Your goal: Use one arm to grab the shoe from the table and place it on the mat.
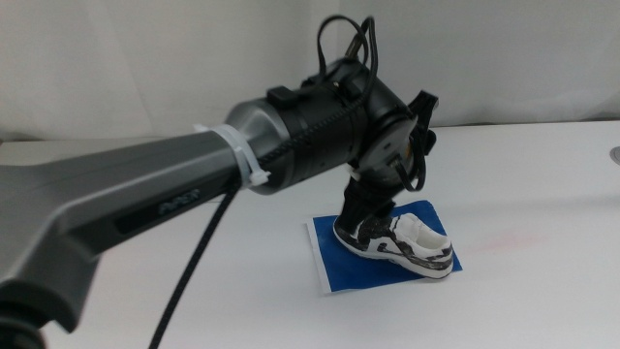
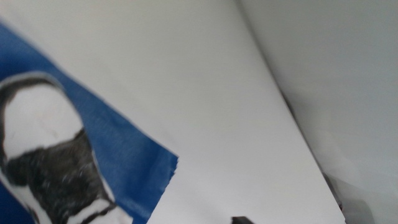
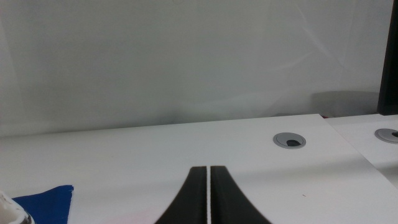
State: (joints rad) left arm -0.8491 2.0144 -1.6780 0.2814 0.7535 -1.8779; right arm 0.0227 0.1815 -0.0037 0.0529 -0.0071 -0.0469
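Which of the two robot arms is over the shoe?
The left arm, reaching in from the left; its end effector is at the shoe on the blue mat.

White and black low-top shoe (image 1: 402,245) upright on the blue mat (image 1: 341,262), mat flat on the white table (image 1: 523,194), grey and black arm (image 1: 194,184) above the shoe's toe

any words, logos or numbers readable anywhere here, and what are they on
Nothing can be read for certain.
The arm carries a raised logo on its grey link in the middle view, too faint and blurred to read.
The shoe on the mat shows black side markings only, no legible text.
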